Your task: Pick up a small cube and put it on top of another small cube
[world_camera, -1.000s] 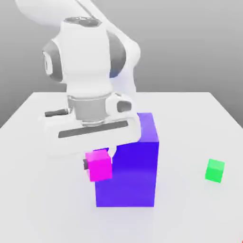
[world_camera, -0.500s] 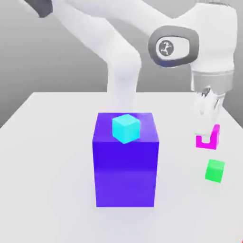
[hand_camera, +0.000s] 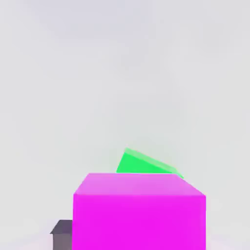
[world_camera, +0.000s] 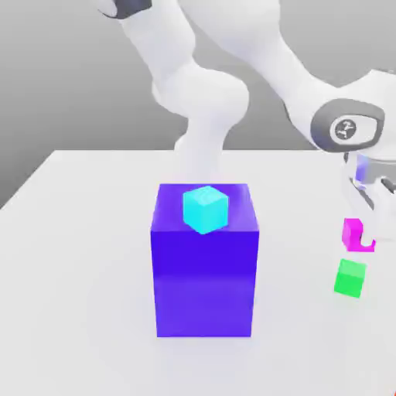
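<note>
My gripper is shut on the small magenta cube, holding it in the air at the exterior view's right. Just below it the small green cube rests on the white table, with a small gap between the two. In the hand view the magenta cube sits close in front, a dark fingertip shows beside it, and part of the green cube peeks out from behind it.
A large blue-purple block stands in the middle of the table with a small cyan cube on top. The white arm curves up and over from behind the block to the right.
The arm has carried the magenta cube from beside the blue-purple block across to the right and then lowered it closer to the green cube.
</note>
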`<action>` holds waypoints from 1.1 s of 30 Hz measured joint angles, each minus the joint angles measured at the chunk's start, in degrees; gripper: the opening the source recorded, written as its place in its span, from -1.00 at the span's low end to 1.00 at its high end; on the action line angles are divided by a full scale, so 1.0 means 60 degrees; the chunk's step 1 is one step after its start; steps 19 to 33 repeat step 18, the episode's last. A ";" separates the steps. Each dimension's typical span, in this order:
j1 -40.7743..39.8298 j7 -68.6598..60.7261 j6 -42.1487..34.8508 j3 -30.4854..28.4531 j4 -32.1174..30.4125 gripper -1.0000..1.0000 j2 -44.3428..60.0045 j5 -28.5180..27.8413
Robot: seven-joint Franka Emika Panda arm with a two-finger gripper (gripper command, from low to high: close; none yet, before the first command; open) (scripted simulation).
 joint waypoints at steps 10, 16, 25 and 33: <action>0.1035 0.0464 0.0262 -0.1309 0.0142 -1.00 0.0008 -0.0784; 0.1633 0.0726 0.0447 -0.2085 0.0224 -1.00 -0.0280 -0.1224; 0.1799 0.0807 0.0524 -0.2308 0.0249 -1.00 -0.0411 -0.1357; 0.1799 0.0807 0.0524 -0.2308 0.0249 -1.00 -0.0411 -0.1357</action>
